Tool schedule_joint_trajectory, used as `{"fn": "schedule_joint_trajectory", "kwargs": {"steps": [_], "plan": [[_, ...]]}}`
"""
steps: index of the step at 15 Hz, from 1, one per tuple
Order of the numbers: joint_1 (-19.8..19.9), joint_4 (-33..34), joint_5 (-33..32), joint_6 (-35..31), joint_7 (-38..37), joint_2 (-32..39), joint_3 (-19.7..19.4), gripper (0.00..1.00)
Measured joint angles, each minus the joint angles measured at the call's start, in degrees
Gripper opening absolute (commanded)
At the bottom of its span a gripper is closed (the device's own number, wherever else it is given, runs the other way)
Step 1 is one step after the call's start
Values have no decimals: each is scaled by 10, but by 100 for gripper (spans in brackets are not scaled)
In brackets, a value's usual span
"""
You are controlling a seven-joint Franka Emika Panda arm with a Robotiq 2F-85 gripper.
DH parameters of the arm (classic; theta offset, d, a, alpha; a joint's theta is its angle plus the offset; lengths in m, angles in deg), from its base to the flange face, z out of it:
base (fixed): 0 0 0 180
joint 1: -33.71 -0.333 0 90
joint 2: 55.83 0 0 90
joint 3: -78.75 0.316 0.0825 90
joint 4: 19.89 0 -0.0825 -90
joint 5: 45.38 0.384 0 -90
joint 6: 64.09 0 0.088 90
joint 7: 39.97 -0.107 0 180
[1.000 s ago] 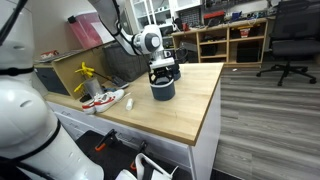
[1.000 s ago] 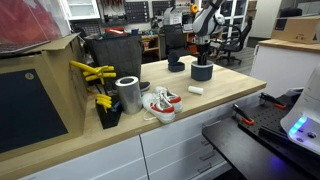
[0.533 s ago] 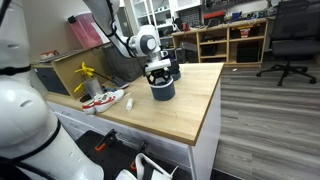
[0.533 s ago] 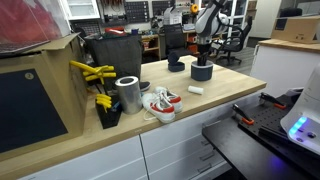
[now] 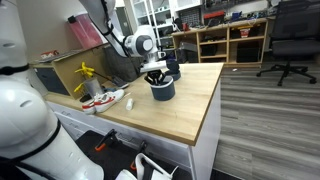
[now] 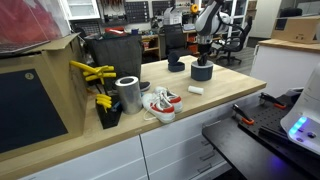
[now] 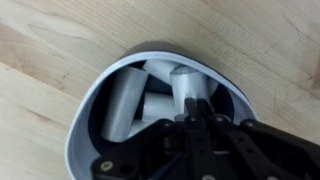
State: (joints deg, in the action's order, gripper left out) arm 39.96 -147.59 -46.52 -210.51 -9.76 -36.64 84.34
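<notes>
In the wrist view my gripper [image 7: 197, 118] is down inside a dark bowl [image 7: 85, 125] that holds several white cylinders. Its two dark fingers stand pressed together at the lower end of an upright white cylinder [image 7: 185, 85]. Whether that cylinder is pinched between them is hidden. In both exterior views the gripper [image 5: 157, 74] [image 6: 203, 62] points straight down into the bowl [image 5: 163, 90] [image 6: 202, 73], which stands on the wooden tabletop [image 5: 185, 110].
A pair of white and red sneakers [image 6: 160, 103] lies beside a metal can [image 6: 128, 94] and yellow tools [image 6: 93, 72]. A small white cylinder [image 6: 196, 90] lies loose on the wood. A second dark dish [image 6: 176, 66] sits behind. An office chair [image 5: 285, 40] stands off the table.
The gripper has moved a little sideways and its fingers have come together from wide apart. The bowl has stayed in place.
</notes>
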Motion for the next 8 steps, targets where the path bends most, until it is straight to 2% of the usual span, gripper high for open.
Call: {"fn": "schedule_joint_trajectory", "kwargs": {"steps": [8], "plan": [[14, -9, 27, -17, 0, -12, -1, 0]]}}
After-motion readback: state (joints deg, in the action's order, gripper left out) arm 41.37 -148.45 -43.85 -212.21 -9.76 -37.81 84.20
